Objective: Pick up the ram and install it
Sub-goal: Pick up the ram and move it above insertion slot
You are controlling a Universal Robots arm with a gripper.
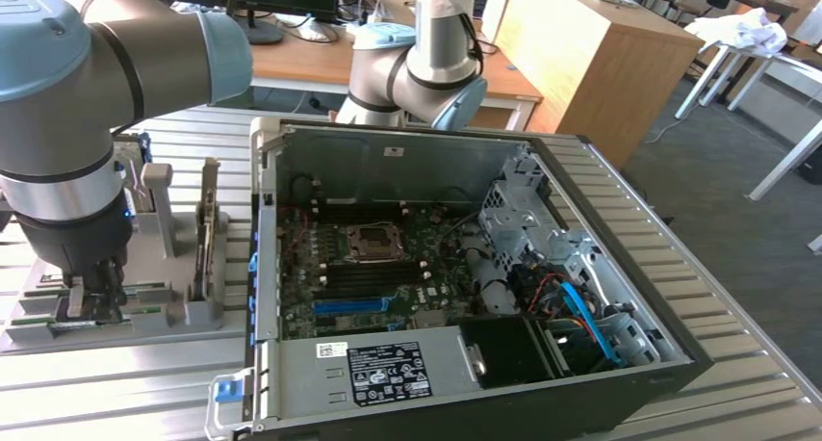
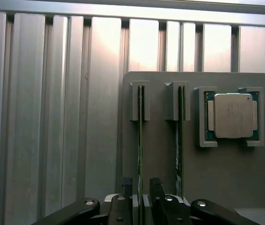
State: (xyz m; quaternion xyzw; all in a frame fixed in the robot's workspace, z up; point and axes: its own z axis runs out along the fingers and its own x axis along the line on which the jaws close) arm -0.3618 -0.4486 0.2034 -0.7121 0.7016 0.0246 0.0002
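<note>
Ram [image 2: 140,140] on edge in holder [image 2: 226,173], claw [image 2: 141,183] closed on it, wrist view; PC case [image 1: 385,162] beside, ext. view

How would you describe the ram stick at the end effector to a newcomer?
Find the grey holder beside the open computer case. The ram stands on edge there, at the end effector; its twin stick sits nearer the processor chip.

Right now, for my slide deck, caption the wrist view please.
Gripper at the ram, standing on edge in its gray holder, processor alongside.
</note>
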